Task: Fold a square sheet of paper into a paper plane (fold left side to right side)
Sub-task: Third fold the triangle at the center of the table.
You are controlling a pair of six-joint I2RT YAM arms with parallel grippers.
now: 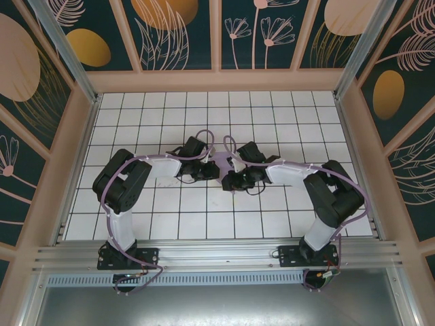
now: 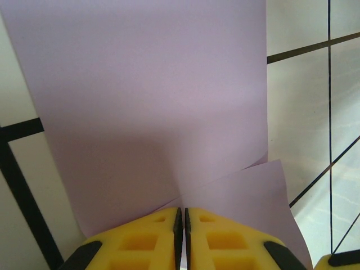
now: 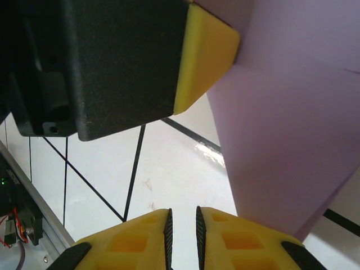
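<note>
**Left claw.** My left claw (image 2: 181, 216) sits at the bottom centre of its wrist view. Its two yellow fingers (image 2: 140, 242) are pressed together with only a hairline between them. They pinch the near edge of the square sheet of paper (image 2: 152, 95), which is thin, matte and plain lavender-purple. Creases fan out from the pinch point, and one flap of the sheet curls away toward the lower right. The sheet covers the upper and middle frame. The white table with black grid lines (image 2: 298, 112) is exposed along the left and right edges.

**Right claw.** My right claw (image 3: 183, 225) sits at the bottom centre of its wrist view. Its yellow fingers (image 3: 247, 242) are drawn almost closed, leaving a narrow slit through which the table (image 3: 180, 169) shows, and they grasp nothing. The sheet (image 3: 292, 140) occupies the right of the frame, just beside this claw; I cannot tell whether the two touch. At upper left is the black body of my left claw, with one yellow finger (image 3: 208, 56) against the sheet.

**Overhead view.** My left claw (image 1: 206, 171) and right claw (image 1: 232, 182) meet near the frame's centre. The sheet (image 1: 221, 161) is a small lavender patch between them, largely covered. The table (image 1: 272, 122) is bordered by dark teal wall panels with plant drawings (image 1: 183, 34) above and an aluminium rail (image 1: 217, 255) below.
</note>
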